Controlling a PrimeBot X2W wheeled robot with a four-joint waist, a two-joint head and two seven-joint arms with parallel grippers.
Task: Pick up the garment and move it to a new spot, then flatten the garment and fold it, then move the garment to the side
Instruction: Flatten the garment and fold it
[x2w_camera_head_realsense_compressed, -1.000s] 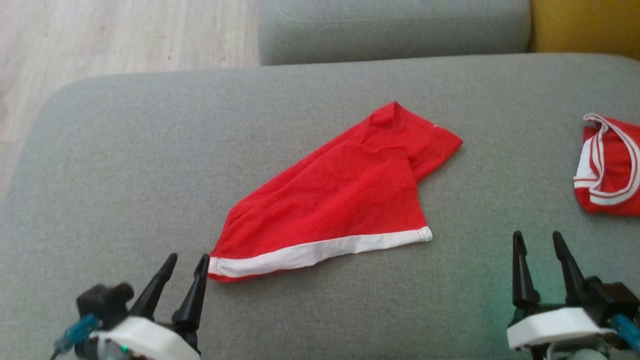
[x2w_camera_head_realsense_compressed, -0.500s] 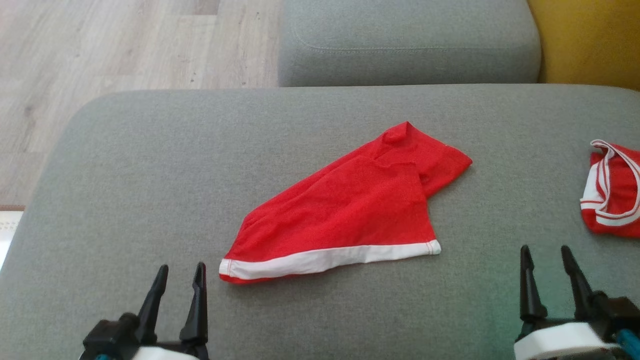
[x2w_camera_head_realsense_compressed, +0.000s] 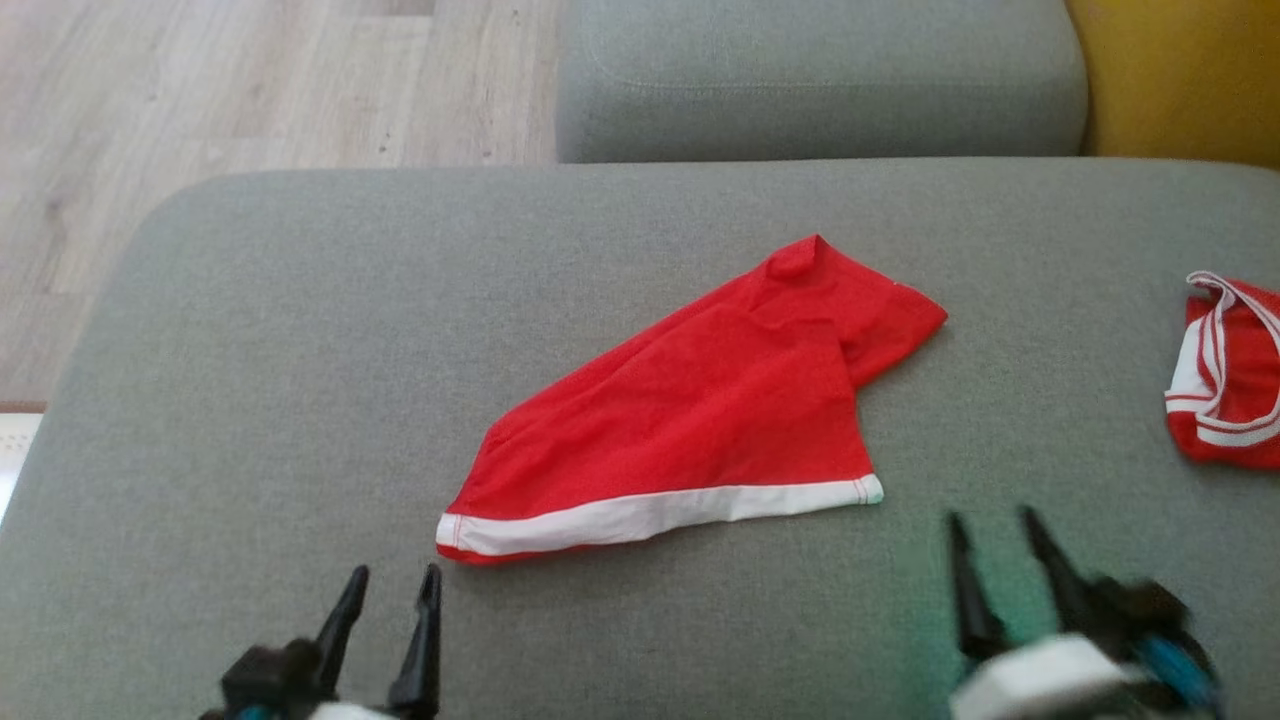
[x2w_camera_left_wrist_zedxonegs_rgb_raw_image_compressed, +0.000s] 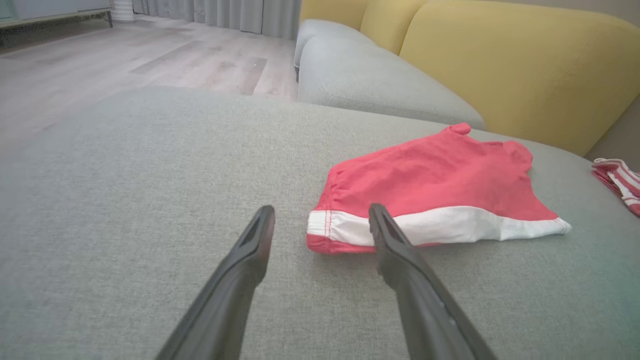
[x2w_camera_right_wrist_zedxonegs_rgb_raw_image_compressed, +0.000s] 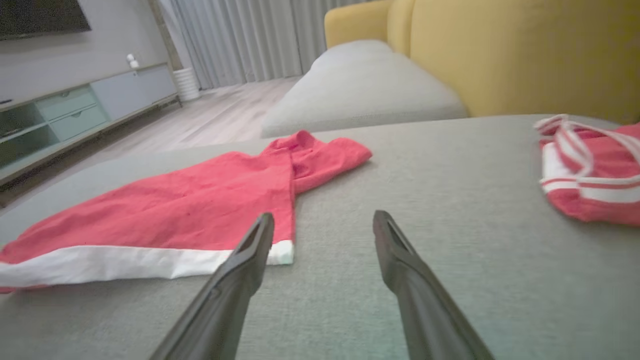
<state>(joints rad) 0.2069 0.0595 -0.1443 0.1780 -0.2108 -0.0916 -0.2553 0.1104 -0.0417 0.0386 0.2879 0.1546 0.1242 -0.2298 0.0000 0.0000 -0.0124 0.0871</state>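
Head view: right jaws have slid nearer the garment (x2w_camera_head_realsense_compressed: 700, 400); both pairs gape empty.

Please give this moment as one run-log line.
phase: pre-grasp | garment: lying on grey cushion, not held | left end effector: open, near left end of white band | right end effector: open, near its right end

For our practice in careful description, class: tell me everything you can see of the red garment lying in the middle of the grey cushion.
The red garment is thin, lightly creased cloth, folded into a rough triangle and lying flat on the grey cushion. A white band runs along its near edge; the far end tapers to a folded-over flap. Only the cushion touches it: the left claw and right claw, both open, sit short of the band's ends.
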